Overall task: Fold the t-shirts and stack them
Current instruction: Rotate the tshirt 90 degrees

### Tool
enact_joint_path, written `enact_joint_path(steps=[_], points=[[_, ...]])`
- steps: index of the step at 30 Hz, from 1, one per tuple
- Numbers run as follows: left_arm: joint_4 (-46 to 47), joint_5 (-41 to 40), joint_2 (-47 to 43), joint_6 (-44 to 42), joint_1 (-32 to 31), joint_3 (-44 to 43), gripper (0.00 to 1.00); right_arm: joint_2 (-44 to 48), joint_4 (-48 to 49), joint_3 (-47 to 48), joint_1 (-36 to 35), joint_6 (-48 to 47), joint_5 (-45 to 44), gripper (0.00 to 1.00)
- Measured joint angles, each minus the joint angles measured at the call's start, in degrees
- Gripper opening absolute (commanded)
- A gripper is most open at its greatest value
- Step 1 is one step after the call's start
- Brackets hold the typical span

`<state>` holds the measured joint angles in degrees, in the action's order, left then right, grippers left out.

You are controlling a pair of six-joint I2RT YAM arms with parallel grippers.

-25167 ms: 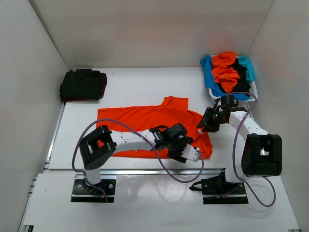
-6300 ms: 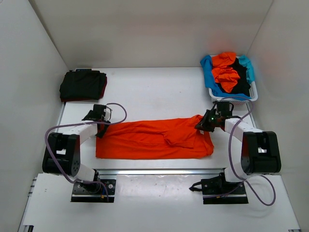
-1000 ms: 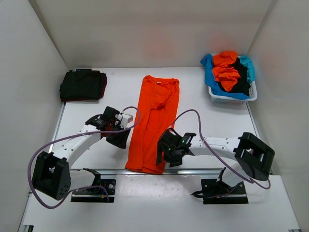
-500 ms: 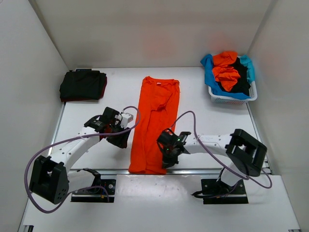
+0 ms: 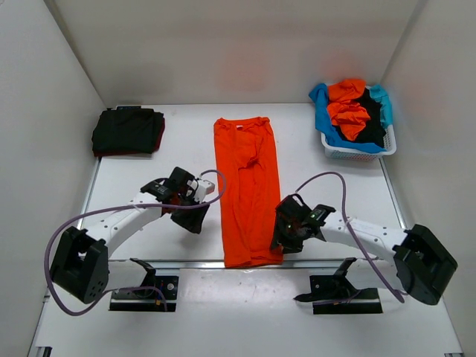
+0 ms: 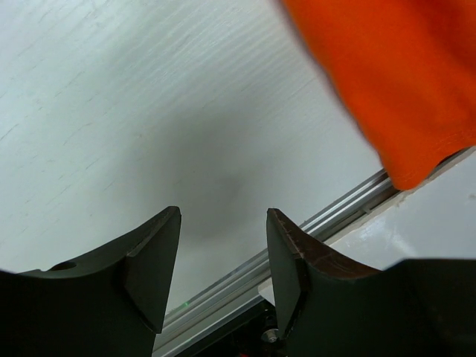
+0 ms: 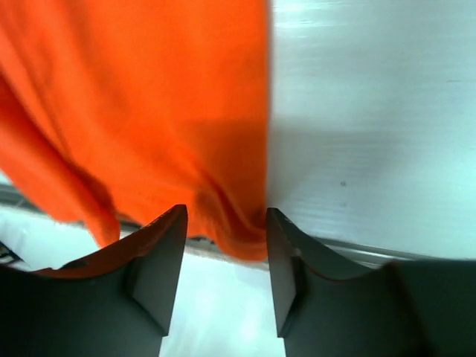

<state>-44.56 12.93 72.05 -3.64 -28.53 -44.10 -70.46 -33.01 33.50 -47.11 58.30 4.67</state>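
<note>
orange t-shirt (image 5: 248, 190) runs near-to-far — collar far, hem near — left hand (image 6: 223, 256), right hand (image 7: 225, 253) both released.

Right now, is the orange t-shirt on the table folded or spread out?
Folded lengthwise: the orange t-shirt lies as a narrow strip, no sleeves sticking out.

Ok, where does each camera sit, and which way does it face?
Top external: above and behind, looking down on the table; both arms show.
Left wrist: on the left arm, facing bare table; left jaws open.
Right wrist: on the right arm, facing the table edge; right jaws open.
Shared: all see the orange t-shirt.
</note>
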Motion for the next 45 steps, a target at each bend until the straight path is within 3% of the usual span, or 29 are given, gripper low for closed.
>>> enact_joint_path(steps=[4,8,11,16,21,24,30,35,39,41,42,45], points=[[0.2,1.3,1.5,0.2,0.1,-1.3,0.61,4.3,-1.9,0.5,-0.7,-2.5,-1.2,0.5],[1.0,2.3,1.6,0.7,0.9,-1.4,0.61,3.7,-5.4,7.2,-0.7,-7.5,-2.4,0.46],[1.1,2.5,1.6,0.7,0.7,-1.4,0.61,-2.0,-4.0,15.7,-0.3,-12.5,-2.2,0.4],[1.1,2.7,1.6,0.7,0.8,-1.4,0.61,-16.9,0.4,27.6,-0.1,-20.0,1.4,0.51],[1.2,2.7,1.7,0.9,1.4,-1.4,0.62,-27.2,2.4,31.1,-0.9,-24.1,4.4,0.49],[1.2,2.7,1.7,1.1,1.4,-1.4,0.61,-28.9,2.3,31.0,-0.9,-25.1,5.5,0.42],[1.3,2.7,1.9,1.1,1.4,-1.4,0.62,-29.0,5.2,30.4,-0.7,-25.3,8.5,0.17],[1.3,2.7,2.1,1.1,1.4,-1.4,0.61,-29.2,7.4,29.8,-0.8,-24.8,10.2,0.25],[1.3,2.8,2.3,1.1,1.4,-1.4,0.61,-29.4,7.8,28.3,-0.8,-24.7,10.4,0.24],[1.3,2.7,2.3,1.1,1.3,-1.4,0.62,-29.6,7.9,27.8,-0.8,-24.6,10.4,0.17],[1.3,2.8,2.3,1.1,1.2,-1.4,0.62,-29.7,8.0,27.5,-0.8,-24.7,10.5,0.02],[1.3,2.8,2.3,1.1,1.0,-1.4,0.62,-29.8,8.6,26.9,-0.7,-23.9,10.8,0.0]])
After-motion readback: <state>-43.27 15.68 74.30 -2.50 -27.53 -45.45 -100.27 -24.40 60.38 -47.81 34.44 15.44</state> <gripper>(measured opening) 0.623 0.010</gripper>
